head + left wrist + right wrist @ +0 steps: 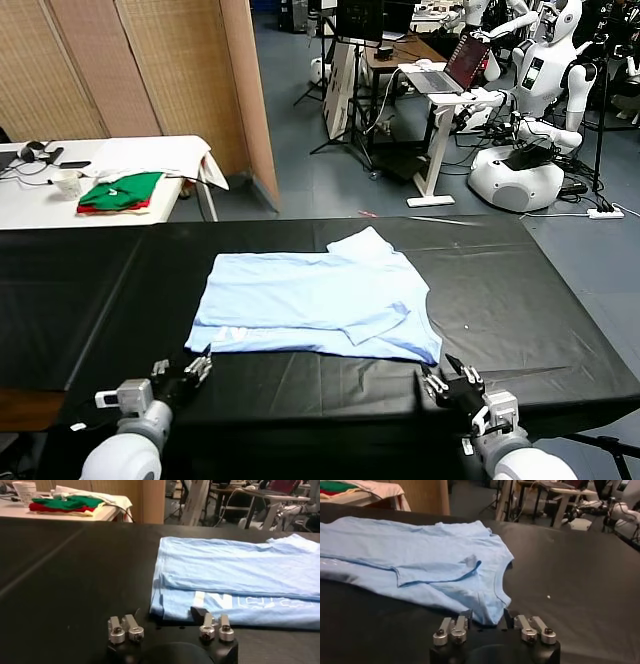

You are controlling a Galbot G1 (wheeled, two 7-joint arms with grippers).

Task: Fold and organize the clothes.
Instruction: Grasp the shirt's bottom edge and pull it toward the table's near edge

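Where thin cotton T-shirt [315, 305] lies creased, black tabletop [520, 290] glossy.

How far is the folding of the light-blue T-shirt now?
Partly done: the T-shirt lies on the black table with one long side folded over. In hand: the left gripper and right gripper sit at its near corners. Further folds remain.

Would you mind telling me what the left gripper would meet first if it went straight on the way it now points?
Most likely the near hem of the T-shirt: the left gripper sits at its corner, facing across the black table.
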